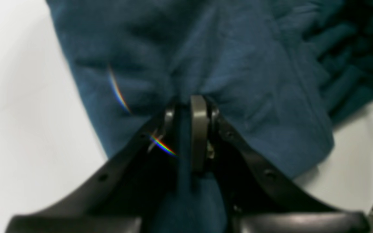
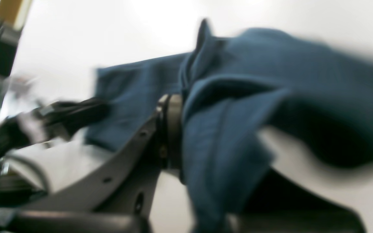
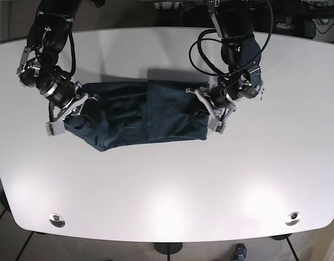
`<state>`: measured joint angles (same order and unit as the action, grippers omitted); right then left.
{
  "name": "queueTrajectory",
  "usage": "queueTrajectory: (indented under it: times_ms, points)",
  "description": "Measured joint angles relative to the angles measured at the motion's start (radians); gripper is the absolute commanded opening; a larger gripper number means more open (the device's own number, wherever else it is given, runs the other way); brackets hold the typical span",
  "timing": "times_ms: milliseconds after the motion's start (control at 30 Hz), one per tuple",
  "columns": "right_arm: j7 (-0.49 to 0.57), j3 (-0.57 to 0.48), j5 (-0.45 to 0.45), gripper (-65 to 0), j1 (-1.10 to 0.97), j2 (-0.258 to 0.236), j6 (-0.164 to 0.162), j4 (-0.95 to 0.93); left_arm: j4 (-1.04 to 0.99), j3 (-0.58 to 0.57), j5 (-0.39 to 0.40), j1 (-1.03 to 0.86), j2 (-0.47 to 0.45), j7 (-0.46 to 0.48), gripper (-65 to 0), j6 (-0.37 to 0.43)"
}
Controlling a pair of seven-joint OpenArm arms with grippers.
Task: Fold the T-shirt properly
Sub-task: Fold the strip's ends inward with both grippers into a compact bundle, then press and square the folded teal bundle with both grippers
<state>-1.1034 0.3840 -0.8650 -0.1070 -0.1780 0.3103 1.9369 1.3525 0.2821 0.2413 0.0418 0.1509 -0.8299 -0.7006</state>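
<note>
The dark blue T-shirt (image 3: pixel 150 114) lies rumpled across the middle of the white table (image 3: pixel 167 185), with a folded panel lying over its right half. My left gripper (image 3: pixel 200 107) is at the shirt's right end in the base view. In the left wrist view my left gripper (image 1: pixel 188 103) is shut on a bunched pinch of the T-shirt (image 1: pixel 225 58). My right gripper (image 3: pixel 82 106) is at the shirt's left end. In the blurred right wrist view my right gripper (image 2: pixel 180 110) is shut on the T-shirt (image 2: pixel 270 68), and cloth drapes over one finger and hides it.
Both arm bases and their cables (image 3: pixel 210 49) stand along the table's far edge. Two metal fittings (image 3: pixel 56 219) (image 3: pixel 292 218) sit near the front edge. Bare white tabletop surrounds the shirt on all sides.
</note>
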Motion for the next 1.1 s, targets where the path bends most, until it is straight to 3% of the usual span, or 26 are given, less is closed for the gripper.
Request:
queueTrajectory:
  times_ms: [100, 233, 333, 500, 567, 667, 733, 800, 867, 1000, 1100]
  points:
    - [-0.008, -0.091, 0.008, -63.3, 0.015, 0.0, -0.001, 0.0, -0.048, -0.093, -0.001, 0.0, 0.002, 0.072, -60.1, 0.0]
    - [0.007, -0.166, 0.016, -63.3, 0.056, 0.089, 0.0, -0.016, -0.066, -0.169, 0.006, -0.005, 0.006, 0.088, -60.1, -0.004]
    - [-0.006, -0.24, 0.175, -63.3, 0.085, 0.138, -0.001, -0.078, -0.066, -0.177, 0.006, -0.005, 0.006, 0.089, -60.1, -0.004]
    - [0.031, -0.298, 0.295, -62.6, 0.122, 0.177, 0.003, -0.155, -0.066, -0.177, 0.006, -0.004, 0.006, 0.089, -60.1, -0.004]
    - [0.052, -0.32, 0.306, -56.6, 0.121, 0.168, 0.001, -0.179, -0.066, -0.177, 0.006, -0.003, 0.006, 0.087, -60.1, -0.004]
    - [0.052, -0.369, 0.311, -33.5, 0.121, 0.156, 0.0, -0.193, -0.066, -0.177, 0.006, -0.003, 0.006, 0.087, -60.1, -0.004]
    - [0.052, -0.4, 0.308, -22.4, 0.126, 0.153, 0.0, -0.19, -0.048, -0.177, 0.007, -0.003, 0.006, 0.08, -60.1, -0.004]
    - [0.052, -0.421, 0.307, -19.0, 0.13, 0.154, 0.0, -0.189, 0.022, -0.157, 0.045, -0.013, 0.007, 0.022, -60.1, 0.003]
    - [0.051, -0.459, 0.31, -20.6, 0.15, 0.153, 0.0, -0.19, 0.134, -0.079, 0.157, -0.053, -0.018, 0.015, -60.1, 0.004]
    - [0.055, -0.524, 0.301, -20.8, 0.188, 0.233, 0.0, -0.205, 0.273, 0.035, 0.296, -0.124, -0.215, 0.019, -60.1, 0.005]
    - [0.046, -0.603, 0.309, -21.7, 0.208, 0.257, 0.0, -0.241, 0.288, 0.14, 0.355, -0.208, -0.308, 0.011, -60.1, 0.006]
